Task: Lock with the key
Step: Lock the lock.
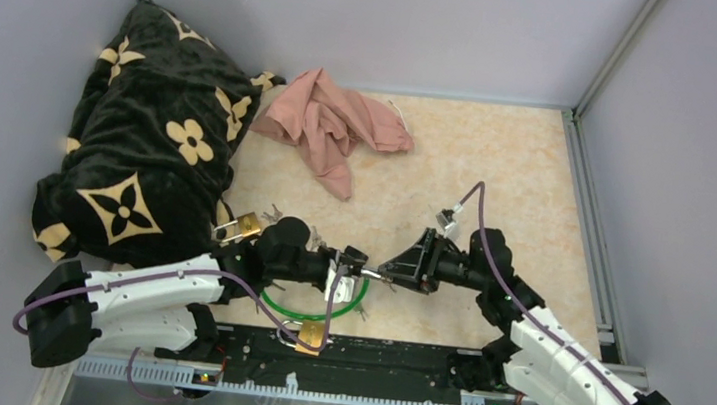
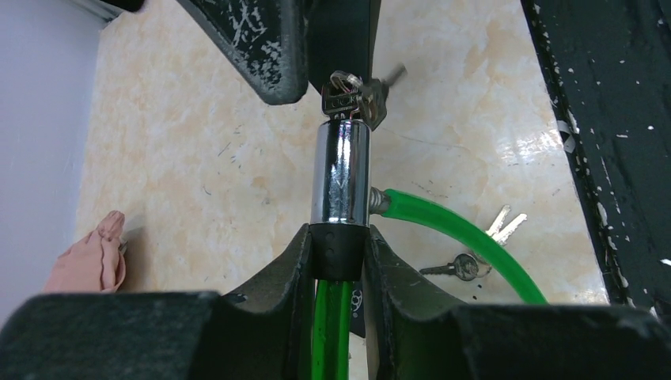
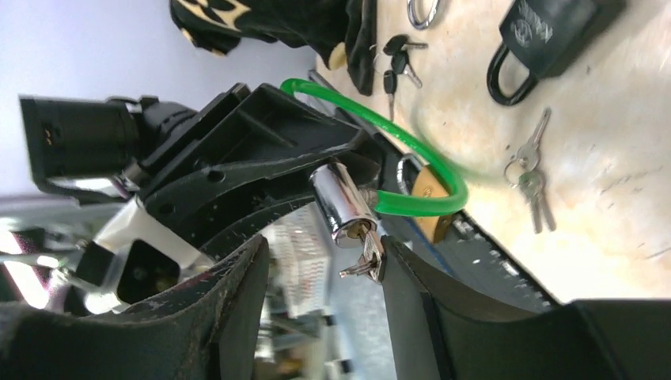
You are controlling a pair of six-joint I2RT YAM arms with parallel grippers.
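Note:
A green cable lock (image 1: 308, 310) ends in a chrome cylinder (image 2: 340, 170). My left gripper (image 2: 340, 255) is shut on the black collar at the cylinder's base and holds it above the table. A key (image 2: 352, 95) on a small bunch sits in the cylinder's far end. In the right wrist view the cylinder (image 3: 340, 206) and the key (image 3: 368, 253) lie between the fingers of my right gripper (image 3: 324, 273). That gripper is open, and the key's head touches only one finger (image 3: 411, 285). In the top view the two grippers (image 1: 353, 265) (image 1: 390, 269) meet tip to tip.
A black flower-print blanket (image 1: 149, 150) fills the left side. A pink cloth (image 1: 332, 124) lies at the back. A black padlock (image 3: 546, 36), loose keys (image 3: 534, 178) and brass padlocks (image 1: 312, 335) (image 1: 250, 223) lie on the table near the cable.

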